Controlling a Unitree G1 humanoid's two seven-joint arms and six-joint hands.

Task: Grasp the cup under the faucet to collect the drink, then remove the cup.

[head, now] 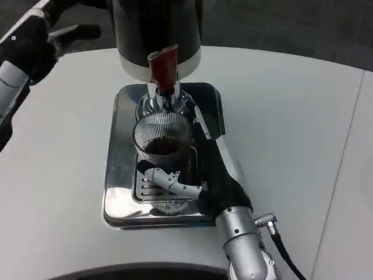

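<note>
**Right hand holding a ribbed glass cup beneath the dispenser tap**

Nearest the camera, the silver right forearm [247, 251] reaches in over the front right corner of the chrome drip tray [119, 157]. The right hand [204, 175] wraps the ribbed glass cup [163, 140], which stands on the tray directly below the red tap lever [163, 65] and contains dark liquid [162, 144]. Behind the tray rises the black dispenser [154, 29]. Far left of it, the left hand [38, 41] hovers; its fingers are spread.
</note>
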